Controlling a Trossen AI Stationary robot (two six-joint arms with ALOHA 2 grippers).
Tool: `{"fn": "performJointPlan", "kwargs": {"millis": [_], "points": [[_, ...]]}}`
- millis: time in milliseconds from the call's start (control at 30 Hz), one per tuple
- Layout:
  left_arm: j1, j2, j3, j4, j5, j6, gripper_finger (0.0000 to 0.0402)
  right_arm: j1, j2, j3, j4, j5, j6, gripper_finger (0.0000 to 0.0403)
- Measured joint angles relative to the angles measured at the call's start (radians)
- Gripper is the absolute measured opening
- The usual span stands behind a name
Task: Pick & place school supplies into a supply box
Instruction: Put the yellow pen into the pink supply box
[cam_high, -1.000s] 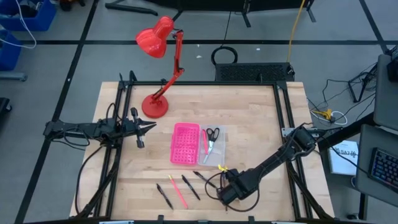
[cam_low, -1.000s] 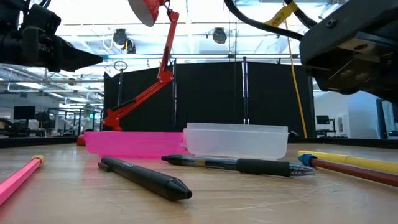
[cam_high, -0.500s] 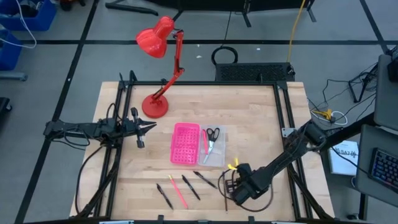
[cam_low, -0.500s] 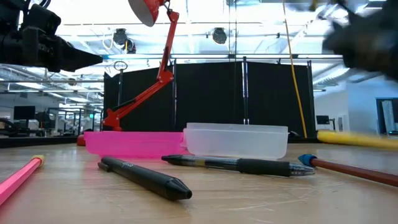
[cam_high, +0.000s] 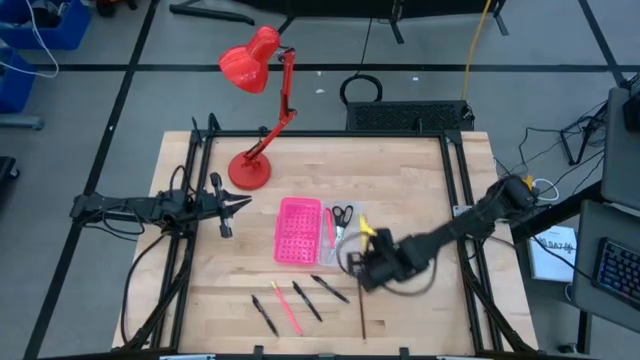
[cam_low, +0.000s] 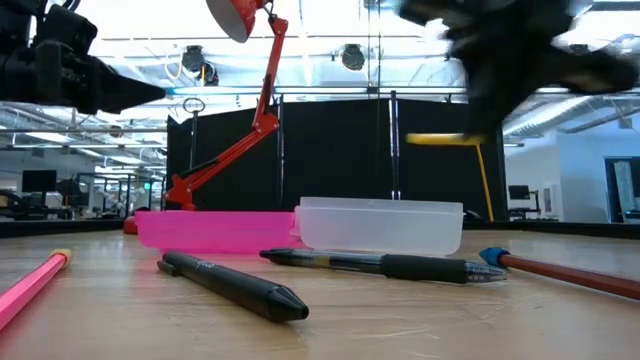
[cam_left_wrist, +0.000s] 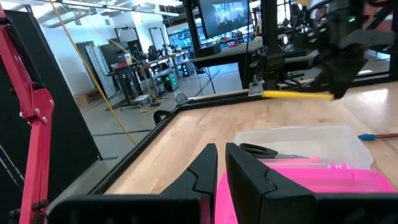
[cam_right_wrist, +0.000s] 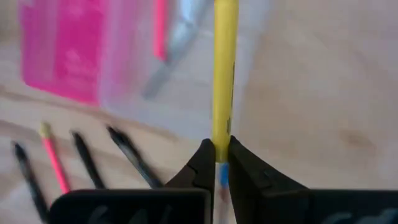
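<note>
Yellow pencil (cam_right_wrist: 224, 68) sits pinched in the right gripper (cam_right_wrist: 216, 163), carried clear of the surface so it can drop into the clear tray (cam_high: 345, 232) just ahead.

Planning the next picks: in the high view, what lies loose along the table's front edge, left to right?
Black pen → pink pencil → black pen → black pen → brown pencil.
</note>
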Motion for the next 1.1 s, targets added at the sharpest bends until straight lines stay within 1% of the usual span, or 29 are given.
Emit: {"fn": "performJointPlan", "kwargs": {"millis": [67, 233, 333, 433, 867, 933, 1100], "points": [[0.000, 0.000, 0.000, 0.000, 0.000, 0.000, 0.0042, -0.060, 0.015, 0.000, 0.067, -0.029, -0.075, 0.0014], [0.000, 0.000, 0.000, 0.000, 0.000, 0.000, 0.0042, -0.178, 0.074, 0.000, 0.200, -0.149, -0.219, 0.0014], [0.000, 0.000, 0.000, -0.001, 0.000, 0.000, 0.0042, -0.216, 0.111, 0.000, 0.239, -0.213, -0.258, 0.0014], [0.000, 0.000, 0.000, -0.006, 0.000, 0.000, 0.0042, -0.239, 0.144, 0.000, 0.266, -0.274, -0.264, 0.0014], [0.000, 0.000, 0.000, -0.007, -0.001, 0.009, 0.0042, -0.314, 0.212, 0.001, 0.357, -0.356, -0.305, 0.0014], [0.000, 0.000, 0.000, -0.008, -0.001, 0.009, 0.0042, -0.314, 0.211, 0.001, 0.376, -0.353, -0.309, 0.0027], [0.000, 0.000, 0.000, -0.013, -0.001, 0.008, 0.0042, -0.314, 0.211, 0.002, 0.377, -0.350, -0.309, 0.0081]]}}
